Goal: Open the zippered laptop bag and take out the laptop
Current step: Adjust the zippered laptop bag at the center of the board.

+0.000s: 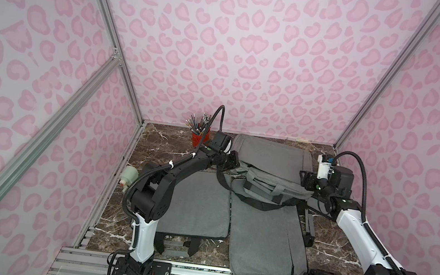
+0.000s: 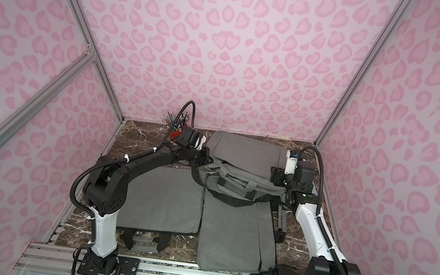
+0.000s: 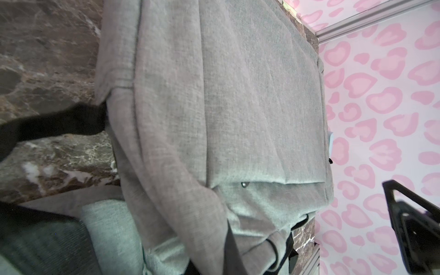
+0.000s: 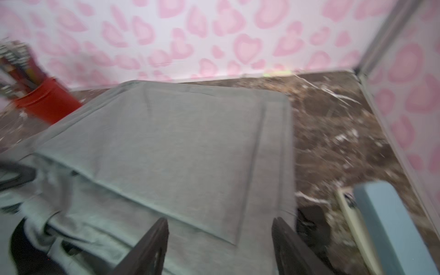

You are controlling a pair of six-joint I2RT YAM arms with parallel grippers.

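- Clearly, the zipper step was not done: the laptop bag (image 1: pixel 270 163) lay closed at the back of the desk (image 1: pixel 159 147), between the two arms, and no laptop could be seen (presumably it was inside the bag).
- The left gripper (image 1: pixel 234 162) sat against the bag's near left corner, just beside the black strap (image 1: pixel 259 205), with its jaws together; whether they pinched fabric, the strap or a zipper tab, I could not tell.
- The right gripper (image 4: pixel 220 245) stood at the bag's right edge with its jaws apart and nothing between them, the grey flap just ahead of its fingers (image 4: pixel 147 245).
- A small metal piece (image 3: pixel 244 183) showed at the flap's edge in the left wrist view, perhaps a zipper pull, though it was too small to be sure.
- To do this step well, I judged that one gripper should pin the bag while the other took the pull itself, not loose cloth, and drew it along the line of the teeth rather than upward.
- The soft bag would likely bunch and slide if pulled unpinned, so tension along the seam mattered.
- The red pencil cup (image 1: pixel 199 138) stood near the left gripper and could be knocked by a wide swing.
- Two grey pads (image 1: pixel 198 202) lay flat in front, a fair landing place for the laptop.
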